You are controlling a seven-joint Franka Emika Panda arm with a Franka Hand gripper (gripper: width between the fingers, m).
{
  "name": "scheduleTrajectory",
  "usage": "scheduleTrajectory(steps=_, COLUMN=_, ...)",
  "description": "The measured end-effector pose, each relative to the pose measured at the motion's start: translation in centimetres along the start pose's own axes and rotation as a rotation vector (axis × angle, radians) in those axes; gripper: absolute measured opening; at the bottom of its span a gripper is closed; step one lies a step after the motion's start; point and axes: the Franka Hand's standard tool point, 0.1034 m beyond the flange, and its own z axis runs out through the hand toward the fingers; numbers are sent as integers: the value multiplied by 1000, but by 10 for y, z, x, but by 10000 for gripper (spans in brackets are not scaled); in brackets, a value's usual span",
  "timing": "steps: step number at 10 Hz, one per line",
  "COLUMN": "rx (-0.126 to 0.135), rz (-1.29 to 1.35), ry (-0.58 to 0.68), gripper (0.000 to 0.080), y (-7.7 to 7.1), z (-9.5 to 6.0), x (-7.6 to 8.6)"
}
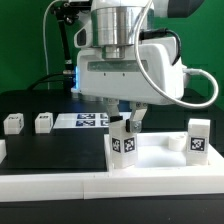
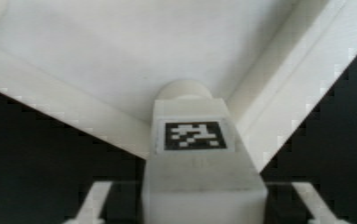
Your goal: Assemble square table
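In the exterior view, my gripper [image 1: 127, 122] hangs over the near-left corner of the square slab [image 1: 165, 160], which lies on the black table [image 1: 50, 150] toward the exterior view's right. My jaws are part-way closed and clamped on a short white leg [image 1: 125, 143]. Its tag faces the camera and its lower end is down at that corner of the slab. I cannot tell whether it is seated there. A second leg [image 1: 198, 136] stands upright at the slab's right end, well apart from mine. Two more legs [image 1: 13, 123] [image 1: 43, 122] sit side by side on the table far to the left, with the marker board [image 1: 85, 120] just to their right. A long white border bar [image 1: 60, 190] runs along the near edge.

In the wrist view, the leg [image 2: 196, 150] fills the middle, tag toward the lens, with my fingers [image 2: 95, 205] flanking it on both sides. Its far end points into the corner where two raised rims of the slab [image 2: 139, 40] meet. The black table [image 2: 33, 140] shows outside the rim.
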Motion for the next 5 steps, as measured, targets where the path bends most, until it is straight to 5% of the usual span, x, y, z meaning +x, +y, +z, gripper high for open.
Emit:
scheduleTrajectory(steps=2, rx=1, rz=-117, ry=2, gripper=611, y=0, z=0, x=0)
scheduleTrajectory(steps=5, rx=-2, rz=-512, ry=-3, gripper=646, y=0, z=0, x=0)
